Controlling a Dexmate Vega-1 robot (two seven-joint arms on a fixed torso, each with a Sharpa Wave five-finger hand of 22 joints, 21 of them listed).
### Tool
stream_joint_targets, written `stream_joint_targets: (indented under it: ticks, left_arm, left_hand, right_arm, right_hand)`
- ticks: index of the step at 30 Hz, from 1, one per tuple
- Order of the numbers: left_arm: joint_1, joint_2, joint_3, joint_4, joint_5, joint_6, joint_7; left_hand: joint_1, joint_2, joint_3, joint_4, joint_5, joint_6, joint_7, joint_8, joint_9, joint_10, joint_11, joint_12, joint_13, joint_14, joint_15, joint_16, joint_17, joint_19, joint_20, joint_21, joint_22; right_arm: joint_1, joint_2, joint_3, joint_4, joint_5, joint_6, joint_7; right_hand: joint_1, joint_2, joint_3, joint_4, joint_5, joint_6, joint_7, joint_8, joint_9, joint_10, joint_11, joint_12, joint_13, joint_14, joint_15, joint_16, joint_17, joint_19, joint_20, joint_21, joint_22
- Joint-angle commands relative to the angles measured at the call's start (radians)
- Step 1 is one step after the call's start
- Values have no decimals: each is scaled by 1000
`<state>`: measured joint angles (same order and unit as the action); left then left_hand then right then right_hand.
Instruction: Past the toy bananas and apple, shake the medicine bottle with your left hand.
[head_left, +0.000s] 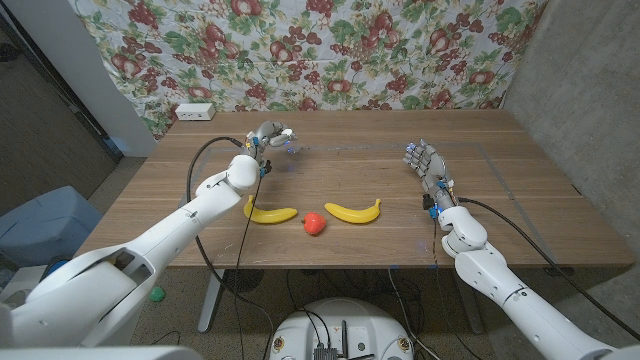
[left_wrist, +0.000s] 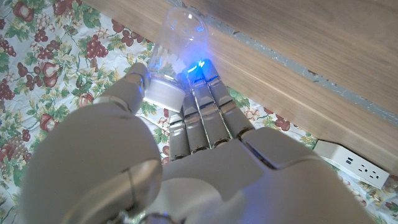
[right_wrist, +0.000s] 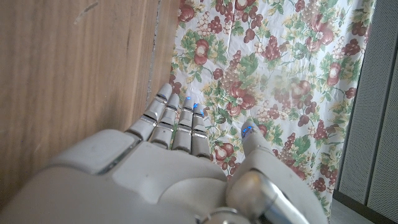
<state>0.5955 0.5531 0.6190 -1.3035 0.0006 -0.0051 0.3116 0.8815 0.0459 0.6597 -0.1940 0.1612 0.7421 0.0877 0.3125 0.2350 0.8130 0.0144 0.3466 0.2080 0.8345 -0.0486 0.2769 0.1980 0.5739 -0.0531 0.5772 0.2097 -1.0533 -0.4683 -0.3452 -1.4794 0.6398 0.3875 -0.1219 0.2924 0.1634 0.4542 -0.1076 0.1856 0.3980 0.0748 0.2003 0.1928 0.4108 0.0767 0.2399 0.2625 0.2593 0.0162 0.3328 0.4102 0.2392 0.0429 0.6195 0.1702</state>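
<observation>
The wooden table (head_left: 350, 190) takes most of the head view, and behind it hangs a cloth with a fruit and flower print (head_left: 330, 50). On the table's far left corner, at about ten o'clock from the middle, lies a white power strip (head_left: 195, 112); it shows also in the left wrist view. The left arm (head_left: 190, 215) reaches from seven o'clock past the left side of the near fruit to the far part of the table. The right arm (head_left: 500, 270) comes in from five o'clock. The left hand (head_left: 270, 134) is at about eleven o'clock from the table's middle, and it holds the medicine bottle (left_wrist: 177, 40), a clear plastic bottle with a white cap; in the left wrist view the thumb and the fingers (left_wrist: 202, 93) press on the cap end from both sides, and the bottle looks blurred. The right hand (head_left: 428, 165) is at about three o'clock, holding nothing, its fingers straight and close together, pointing to the far edge. Near the front edge lie two toy bananas, the left banana (head_left: 270, 213) at about seven o'clock and the right banana (head_left: 354, 211) at about six o'clock. The small red toy apple (head_left: 314, 224) sits between them, a little nearer to the front edge.
</observation>
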Motion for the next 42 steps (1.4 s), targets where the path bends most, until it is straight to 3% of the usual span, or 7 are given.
stream_joint_targets:
  ticks: [1,42]
  left_arm:
    - [23,7,-20,-32,-22,-14,-4]
    - [99,17,-105,-106,-164,-61,-42]
  left_hand:
    - [126,132,10,14,8,131,-39,0,5,205,-195,6,4,64,-188,4,3,6,-68,6,0]
    - [142,133,-6,18,10,141,-32,-11,9,217,-188,2,6,79,-186,-4,1,3,-72,29,-3]
  right_arm:
    - [-7,-3,2,-10,-2,0,-4]
    - [3,0,-6,-13,-21,-6,-18]
  right_hand:
    - [-10,0,1,-5,4,12,0,4,3,8,4,2,5,6,-1,4,4,4,-2,-6,4]
    - [-10,1,2,-6,5,11,-1,4,3,9,5,1,6,6,-2,4,4,9,-3,-19,4]
